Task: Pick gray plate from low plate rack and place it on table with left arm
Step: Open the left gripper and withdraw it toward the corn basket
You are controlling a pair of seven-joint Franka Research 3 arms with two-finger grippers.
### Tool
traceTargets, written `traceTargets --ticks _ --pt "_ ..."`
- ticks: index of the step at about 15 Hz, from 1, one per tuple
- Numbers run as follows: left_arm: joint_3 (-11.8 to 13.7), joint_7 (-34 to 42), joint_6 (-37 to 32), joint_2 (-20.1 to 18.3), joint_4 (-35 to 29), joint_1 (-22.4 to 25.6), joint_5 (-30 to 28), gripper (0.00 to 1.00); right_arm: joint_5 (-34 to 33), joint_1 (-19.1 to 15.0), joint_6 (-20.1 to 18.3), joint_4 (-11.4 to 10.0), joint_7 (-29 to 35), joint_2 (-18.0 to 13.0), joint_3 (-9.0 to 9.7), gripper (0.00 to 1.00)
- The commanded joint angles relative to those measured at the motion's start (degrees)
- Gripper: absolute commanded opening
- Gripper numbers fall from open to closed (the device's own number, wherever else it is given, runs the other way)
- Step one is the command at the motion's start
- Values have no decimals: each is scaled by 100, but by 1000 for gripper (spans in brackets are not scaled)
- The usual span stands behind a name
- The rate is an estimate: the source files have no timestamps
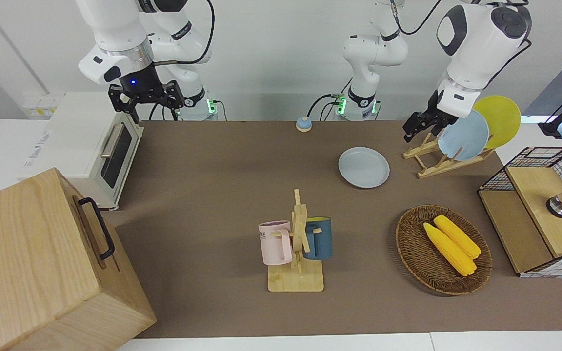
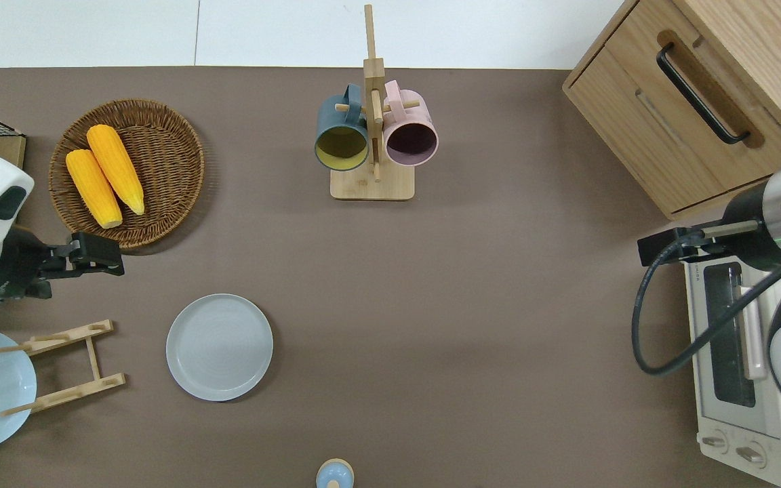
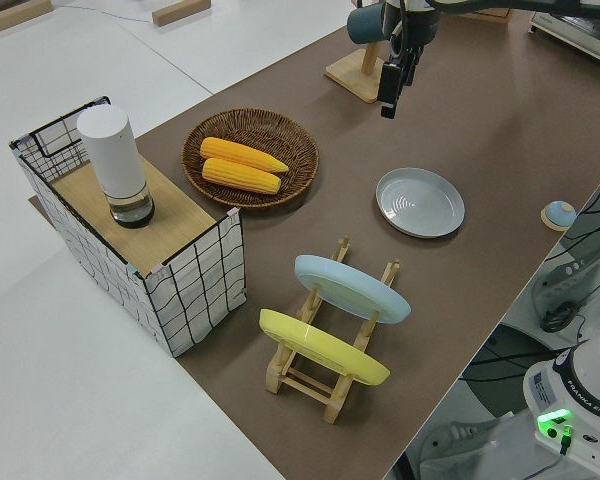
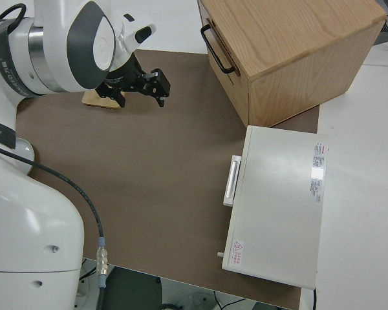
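A: Where is the round plain light-gray plate (image 2: 219, 346)?

B: Flat, rim up, on the matte brown worktop (image 2: 472, 325), just beside the small low light-wood plate rack (image 2: 68, 367) on the side toward the right arm's end. Nothing touches it. I judge the placement done.

A: Why that spot?

B: Likely because it is bare cover close to the rack and apart from the woven wicker basket (image 2: 160, 146) with its two yellow corn cobs (image 2: 106, 173), so the plate sits level with nothing under its rim.

A: What is on the rack?

B: A round light-blue plate (image 1: 464, 135) and a round yellow plate (image 1: 498, 119), upright and leaning in the slanted pegs. The slots nearest the gray plate stand free.

A: And the white left arm's black two-finger gripper (image 2: 95, 254)?

B: Up in the air, over the worktop by the basket's edge, clear of the plate and rack. Its fingers carry nothing; they are spread wide.

A: The right arm's gripper (image 1: 147, 97)?

B: Parked; its fingers stand wide open.
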Motion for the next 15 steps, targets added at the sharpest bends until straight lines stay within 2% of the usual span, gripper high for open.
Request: traceTargets --ticks 1,5,7,15 --pt "-4 13 -339 25 513 -33 114 991 -9 -115 -82 52 72 -15 100 983" --pt "-153 495 -637 17 749 -42 483 989 -9 -106 -82 52 72 -15 100 983" --pt "-118 672 -813 25 987 -42 448 989 -9 -115 -82 52 72 -15 100 983" --pt "-188 602 -734 25 1032 -59 395 993 -9 -107 -82 52 72 -15 100 983"
